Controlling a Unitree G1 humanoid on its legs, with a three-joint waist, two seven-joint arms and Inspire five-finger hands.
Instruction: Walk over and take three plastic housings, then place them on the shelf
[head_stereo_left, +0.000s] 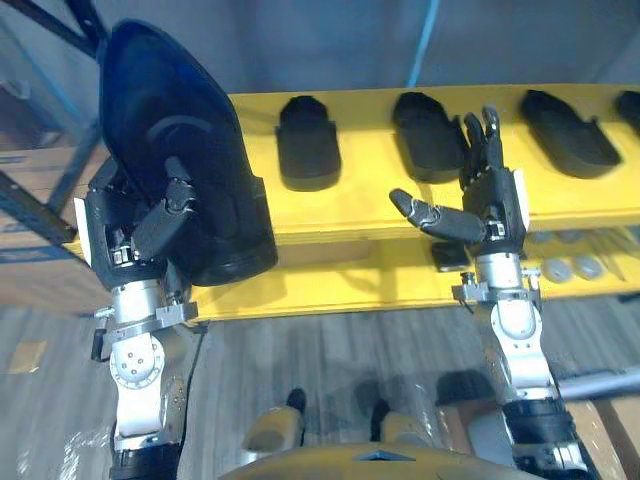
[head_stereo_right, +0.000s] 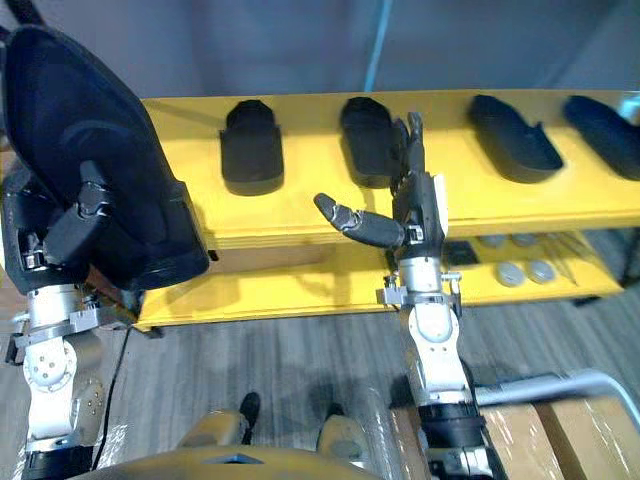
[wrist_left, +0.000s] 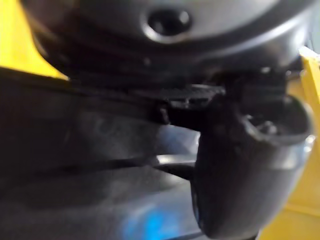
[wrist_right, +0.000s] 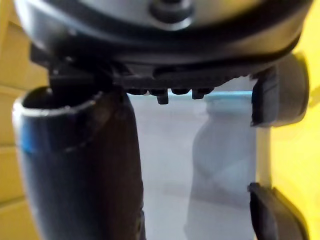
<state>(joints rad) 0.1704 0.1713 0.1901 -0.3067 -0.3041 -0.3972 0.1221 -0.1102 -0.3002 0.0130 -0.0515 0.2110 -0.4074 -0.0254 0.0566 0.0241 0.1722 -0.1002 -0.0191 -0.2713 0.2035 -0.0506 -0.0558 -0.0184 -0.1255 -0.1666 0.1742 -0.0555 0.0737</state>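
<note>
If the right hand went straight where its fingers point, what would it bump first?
Probably the housing on the shelf, just past the right hand, though depth is unclear.

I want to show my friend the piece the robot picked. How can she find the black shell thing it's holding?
Find the long yellow shelf with black housings lying flat in a row on top. At its left end the robot's left hand grips one plastic housing. Unlike the others, it stands tilted up, with the thumb curled over it.
</note>
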